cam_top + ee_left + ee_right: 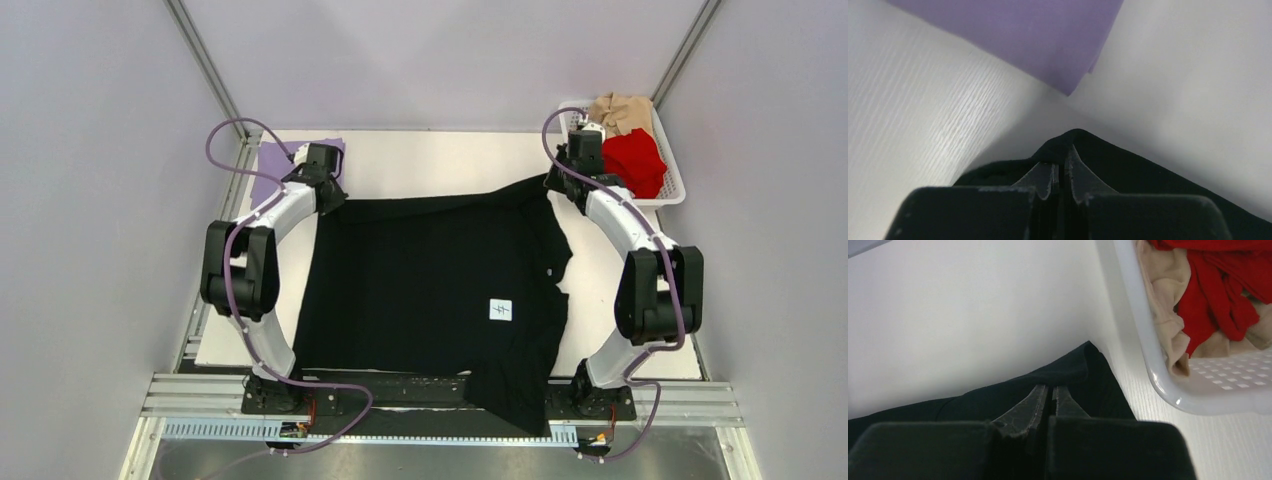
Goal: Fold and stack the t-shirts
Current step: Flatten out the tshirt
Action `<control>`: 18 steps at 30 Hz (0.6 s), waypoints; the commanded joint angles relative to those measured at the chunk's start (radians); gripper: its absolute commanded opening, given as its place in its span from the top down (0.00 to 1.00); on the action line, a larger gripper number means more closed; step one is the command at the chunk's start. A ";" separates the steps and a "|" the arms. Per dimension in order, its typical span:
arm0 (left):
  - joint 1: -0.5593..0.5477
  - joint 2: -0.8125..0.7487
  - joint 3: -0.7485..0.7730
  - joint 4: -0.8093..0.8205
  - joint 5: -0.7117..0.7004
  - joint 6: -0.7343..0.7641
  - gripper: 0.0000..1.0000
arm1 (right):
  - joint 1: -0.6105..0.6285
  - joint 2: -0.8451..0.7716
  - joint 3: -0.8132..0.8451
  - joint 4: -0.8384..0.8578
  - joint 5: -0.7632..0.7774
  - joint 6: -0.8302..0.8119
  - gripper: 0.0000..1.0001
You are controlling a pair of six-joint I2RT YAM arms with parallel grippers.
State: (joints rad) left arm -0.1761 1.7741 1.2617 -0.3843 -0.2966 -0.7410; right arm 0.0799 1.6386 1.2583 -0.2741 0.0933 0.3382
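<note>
A large black t-shirt (430, 280) with a small white tag (501, 310) lies spread across the table, its near end hanging over the front edge. My left gripper (335, 200) is shut on its far left corner (1075, 137). My right gripper (555, 185) is shut on its far right corner (1083, 362). A lavender t-shirt (272, 170) lies flat at the far left, also in the left wrist view (1038, 35). Red (632, 160) and tan (620, 110) t-shirts lie crumpled in a white basket (668, 195).
The basket's rim (1148, 360) stands just right of my right gripper. Grey walls close in the table at the back and both sides. The arm bases sit on a rail at the near edge.
</note>
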 commanded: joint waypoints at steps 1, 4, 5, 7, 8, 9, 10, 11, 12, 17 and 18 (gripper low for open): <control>0.014 0.073 0.130 0.068 -0.004 0.012 1.00 | -0.004 0.063 0.105 0.085 0.037 0.041 1.00; 0.015 0.123 0.174 0.076 -0.005 0.010 1.00 | -0.005 0.103 0.130 0.087 0.065 0.055 1.00; 0.016 0.140 0.182 0.077 -0.007 0.009 1.00 | -0.005 0.116 0.144 0.088 0.073 0.062 1.00; 0.019 0.169 0.207 0.075 -0.010 0.009 1.00 | -0.004 0.148 0.170 0.088 0.082 0.071 1.00; 0.020 0.180 0.231 0.064 -0.008 0.006 0.99 | -0.003 0.167 0.184 0.088 0.087 0.072 1.00; 0.023 0.204 0.245 0.057 -0.004 0.001 0.96 | -0.004 0.188 0.203 0.086 0.091 0.075 1.00; 0.025 0.217 0.273 0.043 0.006 -0.002 0.89 | -0.004 0.214 0.226 0.076 0.097 0.079 1.00; 0.028 0.242 0.286 0.037 0.010 -0.005 0.84 | -0.003 0.240 0.250 0.063 0.104 0.085 1.00; 0.029 0.253 0.314 0.025 0.010 -0.008 0.72 | -0.004 0.267 0.279 0.051 0.117 0.092 0.99; 0.050 0.319 0.442 0.006 0.044 -0.030 0.47 | -0.006 0.452 0.484 0.019 0.139 0.079 0.93; 0.056 0.325 0.461 0.005 0.060 -0.034 0.33 | -0.005 0.489 0.530 0.016 0.128 0.061 0.87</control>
State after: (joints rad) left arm -0.1467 2.0823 1.6081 -0.3798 -0.2626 -0.7460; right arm 0.0795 2.0186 1.6291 -0.2649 0.1928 0.4049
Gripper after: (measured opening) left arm 0.505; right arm 0.063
